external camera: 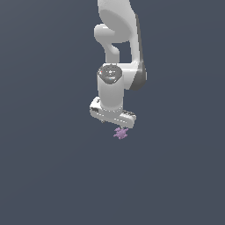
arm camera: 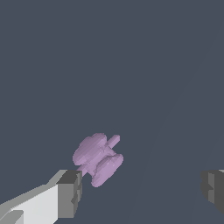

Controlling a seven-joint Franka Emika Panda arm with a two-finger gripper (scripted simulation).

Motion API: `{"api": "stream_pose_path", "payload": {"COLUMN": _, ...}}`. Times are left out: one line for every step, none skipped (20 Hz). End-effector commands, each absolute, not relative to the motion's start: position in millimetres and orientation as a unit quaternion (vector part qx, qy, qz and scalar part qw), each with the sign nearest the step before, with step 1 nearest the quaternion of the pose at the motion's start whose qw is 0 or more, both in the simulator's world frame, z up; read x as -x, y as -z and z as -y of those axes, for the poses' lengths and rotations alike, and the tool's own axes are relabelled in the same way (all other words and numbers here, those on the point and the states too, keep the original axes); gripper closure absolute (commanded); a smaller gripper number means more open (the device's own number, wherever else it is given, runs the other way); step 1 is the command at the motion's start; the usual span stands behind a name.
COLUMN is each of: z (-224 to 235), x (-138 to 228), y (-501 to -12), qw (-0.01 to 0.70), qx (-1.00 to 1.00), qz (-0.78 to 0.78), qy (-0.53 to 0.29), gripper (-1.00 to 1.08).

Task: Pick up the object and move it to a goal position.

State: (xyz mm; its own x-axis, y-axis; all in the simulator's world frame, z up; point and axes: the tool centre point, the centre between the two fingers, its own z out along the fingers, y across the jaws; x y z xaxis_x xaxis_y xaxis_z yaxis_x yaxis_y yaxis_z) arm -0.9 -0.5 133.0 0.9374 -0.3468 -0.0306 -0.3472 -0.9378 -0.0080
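Observation:
The object (external camera: pixel 121 132) is a tiny light-purple spiky lump lying just under the white hand in the exterior view. In the wrist view the object (arm camera: pixel 97 158) looks like two lobed discs joined by a short stem. It sits close beside one grey finger pad (arm camera: pixel 69 192), while the other pad (arm camera: pixel 213 187) stands far off it. My gripper (arm camera: pixel 142 189) is open wide and holds nothing. Seen from outside, the gripper (external camera: pixel 116 125) points straight down, a little above the object.
A plain dark blue-grey floor (external camera: pixel 52 176) spreads all around. The white arm (external camera: pixel 115 39) rises above the hand toward the top of the exterior view.

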Motion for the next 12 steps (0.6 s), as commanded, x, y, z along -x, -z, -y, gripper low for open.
{"api": "stream_pose_path", "payload": {"z": -3.2, "x": 1.2, "y": -129.9, "qw": 0.006, "qx": 0.978, "qz": -0.207, "qy": -0.014, "gripper": -0.92}}
{"api": "stream_pose_path", "payload": {"z": -4.7, "x": 1.3, "y": -128.7, "qw": 0.006, "qx": 0.976, "qz": -0.219, "qy": -0.014, "gripper": -0.92}}
{"api": "stream_pose_path", "payload": {"z": -6.2, "x": 1.5, "y": -127.5, "qw": 0.006, "qx": 0.973, "qz": -0.231, "qy": -0.013, "gripper": -0.92}}
{"api": "stream_pose_path", "payload": {"z": -7.6, "x": 1.6, "y": -126.2, "qw": 0.005, "qx": 0.97, "qz": -0.243, "qy": -0.013, "gripper": -0.92}}
{"api": "stream_pose_path", "payload": {"z": -9.1, "x": 1.7, "y": -125.0, "qw": 0.005, "qx": 0.967, "qz": -0.255, "qy": -0.013, "gripper": -0.92}}
{"api": "stream_pose_path", "payload": {"z": -10.5, "x": 1.9, "y": -123.9, "qw": 0.005, "qx": 0.964, "qz": -0.267, "qy": -0.013, "gripper": -0.92}}
{"api": "stream_pose_path", "payload": {"z": -11.9, "x": 2.1, "y": -122.7, "qw": 0.005, "qx": 0.96, "qz": -0.279, "qy": -0.012, "gripper": -0.92}}
{"api": "stream_pose_path", "payload": {"z": -13.3, "x": 2.2, "y": -121.5, "qw": 0.005, "qx": 0.957, "qz": -0.291, "qy": -0.012, "gripper": -0.92}}
{"api": "stream_pose_path", "payload": {"z": -14.8, "x": 2.4, "y": -120.3, "qw": 0.004, "qx": 0.953, "qz": -0.303, "qy": -0.012, "gripper": -0.92}}
{"api": "stream_pose_path", "payload": {"z": -16.2, "x": 2.6, "y": -119.1, "qw": 0.004, "qx": 0.949, "qz": -0.315, "qy": -0.012, "gripper": -0.92}}
{"api": "stream_pose_path", "payload": {"z": -17.6, "x": 2.7, "y": -117.9, "qw": 0.004, "qx": 0.945, "qz": -0.327, "qy": -0.011, "gripper": -0.92}}
{"api": "stream_pose_path", "payload": {"z": -19.0, "x": 2.9, "y": -116.8, "qw": 0.004, "qx": 0.941, "qz": -0.338, "qy": -0.011, "gripper": -0.92}}
